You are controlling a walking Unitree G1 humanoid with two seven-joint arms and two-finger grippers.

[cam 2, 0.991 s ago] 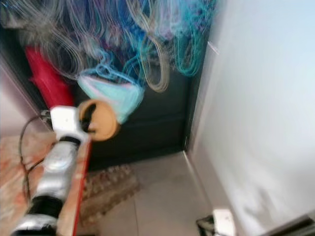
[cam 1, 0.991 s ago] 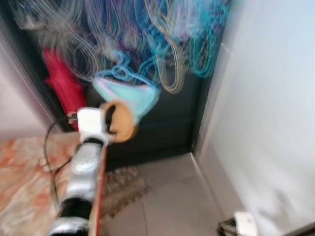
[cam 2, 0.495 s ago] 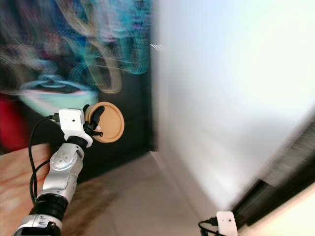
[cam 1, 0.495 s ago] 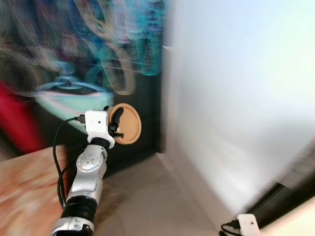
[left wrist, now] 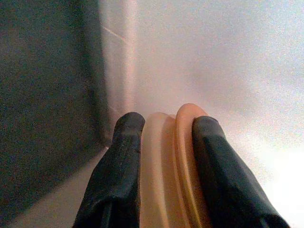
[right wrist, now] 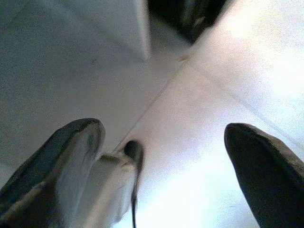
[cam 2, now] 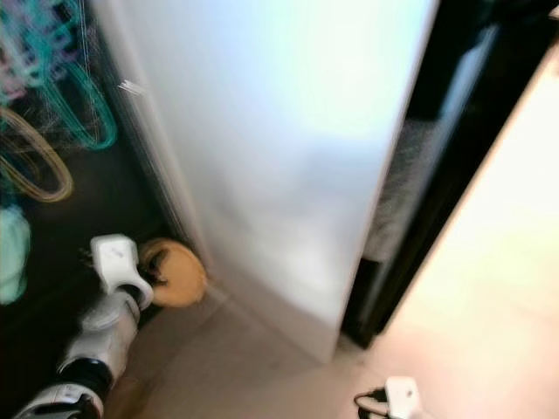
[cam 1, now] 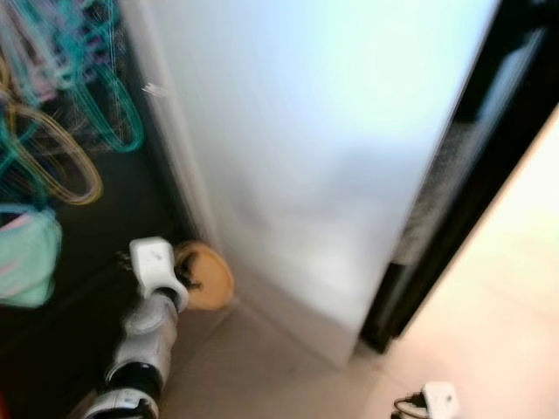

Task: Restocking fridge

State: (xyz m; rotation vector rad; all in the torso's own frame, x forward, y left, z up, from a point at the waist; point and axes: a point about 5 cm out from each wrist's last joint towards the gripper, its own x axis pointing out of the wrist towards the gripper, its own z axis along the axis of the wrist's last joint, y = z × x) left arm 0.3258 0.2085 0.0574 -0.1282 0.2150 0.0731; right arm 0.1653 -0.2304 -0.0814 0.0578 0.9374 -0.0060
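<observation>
Tan round lid pinched in left pincer; no writing legible.

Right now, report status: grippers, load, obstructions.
Left gripper shut on tan round container. Right gripper open, idle, over floor. White fridge side close ahead; views blurred.

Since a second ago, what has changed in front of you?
The camera has swung right: the coloured hangers now sit at the left edge and a white panel takes the centre, with a dark gap beyond. The left gripper still clamps the round tan lid; the right gripper stays open.
</observation>
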